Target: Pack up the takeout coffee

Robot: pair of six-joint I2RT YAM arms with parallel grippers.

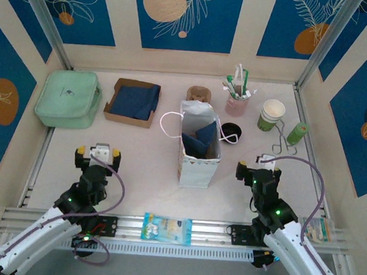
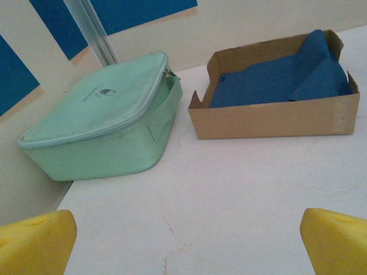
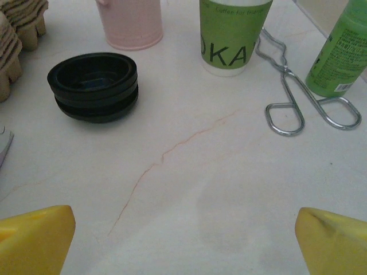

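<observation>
as two pincers (image 1: 99, 151) (image 1: 258, 167) gape, one cup (image 1: 272, 114), one bag (image 1: 197, 169)

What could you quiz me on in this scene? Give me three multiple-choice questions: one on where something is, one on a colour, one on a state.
1. What colour is the zipped pouch? A red; B mint green; C black.
2. Where do the metal tongs lie? A between the coffee cup and the green tube; B inside the cup; C on the pouch.
3. How is the coffee cup? A upright, without a lid; B lidded; C tipped over.
Answers: B, its fabric is pale green; A, they lie flat between those two; A, its mouth is open and the black lids lie apart from it.
</observation>
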